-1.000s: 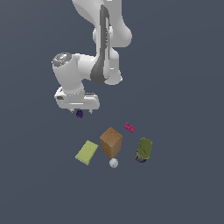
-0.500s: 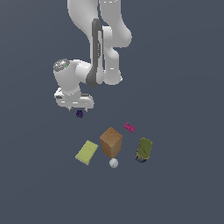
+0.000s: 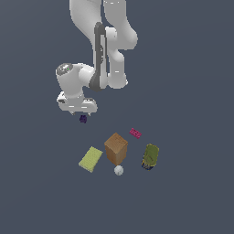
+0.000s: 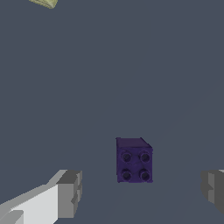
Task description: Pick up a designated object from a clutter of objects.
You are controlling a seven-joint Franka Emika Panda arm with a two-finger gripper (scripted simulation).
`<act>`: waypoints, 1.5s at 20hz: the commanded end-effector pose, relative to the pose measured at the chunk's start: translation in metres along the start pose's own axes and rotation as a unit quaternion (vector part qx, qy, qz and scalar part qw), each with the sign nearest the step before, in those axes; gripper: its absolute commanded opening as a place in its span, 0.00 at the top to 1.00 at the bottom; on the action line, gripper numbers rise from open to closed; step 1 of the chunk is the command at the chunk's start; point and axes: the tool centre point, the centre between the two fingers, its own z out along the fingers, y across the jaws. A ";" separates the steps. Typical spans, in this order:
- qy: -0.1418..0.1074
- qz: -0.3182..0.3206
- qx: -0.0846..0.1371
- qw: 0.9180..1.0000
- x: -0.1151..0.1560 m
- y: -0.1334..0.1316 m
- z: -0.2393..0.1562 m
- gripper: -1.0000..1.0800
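Dark purple studded cube block (image 4: 134, 160), tiny, four round studs on the face toward the wrist camera, sitting between the two grey fingertips (image 4: 69, 194) but touched by neither; in the exterior view seen as a small dark speck (image 3: 83, 119) just below the white arm's gripper (image 3: 81, 113), apart from the other items. Gripper (image 4: 140, 192) spread wide, jaws well clear of the block on both sides, nothing held. Step in hand, judged from this: approach and alignment over the target, grasp not yet made. Whether the block already sits deep enough between the fingers: hard to tell. Next move likely calls for lowering until the pads bracket the block's side faces, keeping it centred, then closing evenly and lifting straight up; a small cube, so apt to be nudged aside or pinched off-centre if the descent drifts. Around it, toward the exterior view's right and lower: a brown cardboard-coloured box (image 3: 115, 148), a flat yellow-green pad (image 3: 90, 159) beside it, a small white ball (image 3: 119, 170) just below the box, a flat magenta-pink brick (image 3: 135, 133), and an olive-green pack (image 3: 150, 156). All well apart from the block; nothing in the way of the fingers.
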 end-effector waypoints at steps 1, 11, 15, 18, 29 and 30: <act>0.000 0.000 0.000 1.000 0.000 0.000 0.003 0.04; 0.000 0.000 0.000 1.000 -0.002 0.000 0.039 0.04; 0.000 0.000 0.000 1.000 -0.002 0.000 0.048 0.04; 0.000 0.000 0.000 1.000 -0.001 0.001 0.050 0.04; 0.000 0.000 0.000 1.000 -0.001 0.001 0.050 1.00; 0.000 0.000 0.000 1.000 -0.001 0.001 0.050 1.00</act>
